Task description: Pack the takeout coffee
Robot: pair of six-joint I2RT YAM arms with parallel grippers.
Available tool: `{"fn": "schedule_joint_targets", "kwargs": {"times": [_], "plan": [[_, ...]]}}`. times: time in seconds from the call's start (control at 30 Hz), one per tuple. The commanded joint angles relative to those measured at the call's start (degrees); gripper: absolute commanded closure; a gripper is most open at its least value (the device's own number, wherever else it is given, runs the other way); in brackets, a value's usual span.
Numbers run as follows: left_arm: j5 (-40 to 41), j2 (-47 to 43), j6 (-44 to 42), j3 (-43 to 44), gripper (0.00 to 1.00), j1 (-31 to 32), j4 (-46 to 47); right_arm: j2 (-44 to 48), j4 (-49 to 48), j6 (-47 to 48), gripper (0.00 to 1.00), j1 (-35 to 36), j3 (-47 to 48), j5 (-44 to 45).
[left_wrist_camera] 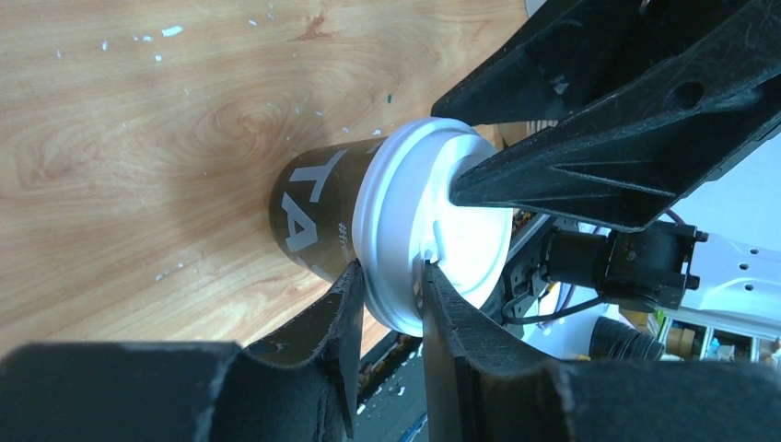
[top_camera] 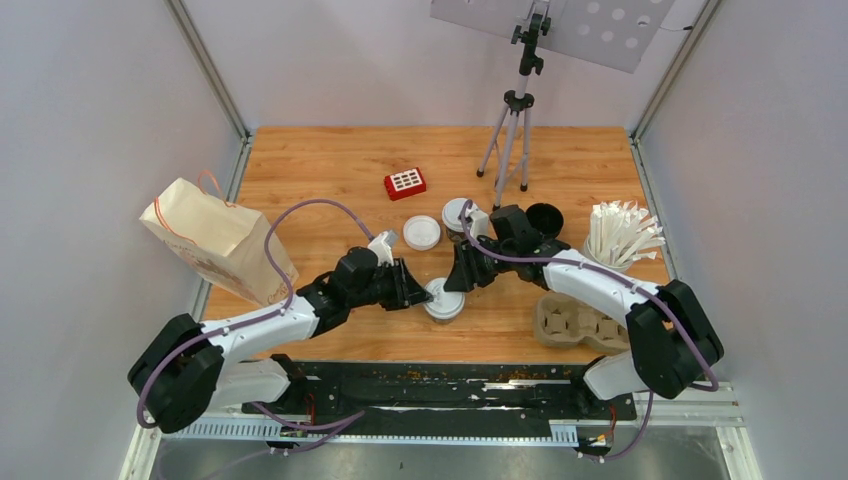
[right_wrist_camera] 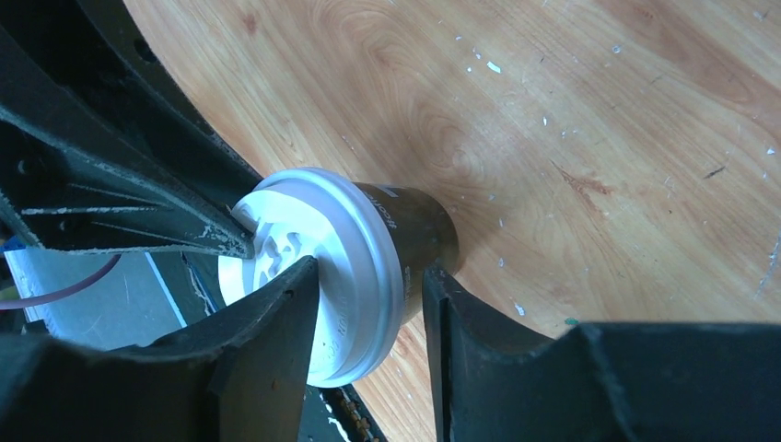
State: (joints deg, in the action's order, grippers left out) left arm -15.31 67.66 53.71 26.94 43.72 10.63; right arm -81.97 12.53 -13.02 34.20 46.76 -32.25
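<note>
From my station I see the wooden table (top_camera: 320,170) with a brown paper bag (top_camera: 215,240) with looped handles lying tilted at its left edge. A small red box (top_camera: 405,183) with a white grid on top sits far of centre. A tripod (top_camera: 512,120) stands at the far side under a perforated panel (top_camera: 600,25). At the right, a white cup of wrapped straws (top_camera: 618,238) stands, and nearer me lies a moulded cardboard cup tray (top_camera: 575,325).

Lab rig: panelled enclosure (top_camera: 100,120), tripod (top_camera: 512,125)

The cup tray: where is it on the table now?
In the top view the cup tray lies at the table's near right edge, beside the right arm, just nearer than the straws.
</note>
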Motion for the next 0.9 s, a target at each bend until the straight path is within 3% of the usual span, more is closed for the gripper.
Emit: {"fn": "schedule_joint_targets", "kwargs": {"times": [0.0,0.3,0.47,0.87], "plan": [[1.1,-1.9,0.3,0.5,0.67,2.5,-9.2,-1.5,7.6,4.2,0.53,-0.1,1.2,5.9],[0.0,-0.8,5.4,1.1,0.65,4.0,-2.6,-2.1,13.3,5.6,0.36,-1.0,11.0,6.1],[2.8,-1.2,4.7,3.1,0.62,5.7,-6.0,-2.1,15.4,6.6,0.3,-1.3,13.1,6.6],[4.8,-2.5,5.7,4.2,0.53,6.2,-7.6,2.4,24.8,2.0,0.28,-1.3,13.7,11.4]]}}
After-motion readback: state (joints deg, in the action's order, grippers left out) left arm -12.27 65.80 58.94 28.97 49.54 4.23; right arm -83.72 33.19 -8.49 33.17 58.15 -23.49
